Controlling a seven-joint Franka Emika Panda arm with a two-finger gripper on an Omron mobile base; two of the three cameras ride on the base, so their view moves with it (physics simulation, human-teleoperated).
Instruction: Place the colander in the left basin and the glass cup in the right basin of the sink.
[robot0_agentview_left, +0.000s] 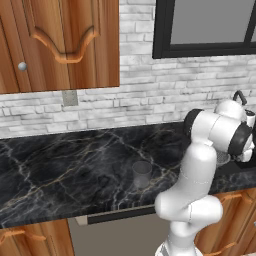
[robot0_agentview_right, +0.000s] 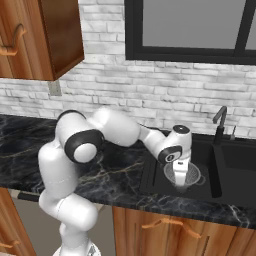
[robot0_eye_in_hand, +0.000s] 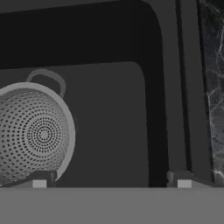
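You're looking at a glossy white arm (robot0_agentview_right: 65, 170) built from rounded, tube-like segments with bulbous elbows. Its joints carry dark, near-black rings and caps. The wrist ends in a white block with a small round cap on top, and two small dark fingertips (robot0_eye_in_hand: 39, 178) with pale pads.

A rendered home kitchen. A black marble worktop (robot0_agentview_left: 60, 165) runs under wooden wall cupboards (robot0_agentview_left: 60, 40), with wooden base cupboards (robot0_agentview_right: 170, 230) below. A white brick wall (robot0_agentview_right: 100, 90) carries a dark-framed window (robot0_agentview_right: 190, 30). A black sink (robot0_agentview_right: 200, 192) with 2 basins and a curved faucet (robot0_agentview_right: 219, 122) is set in the worktop.
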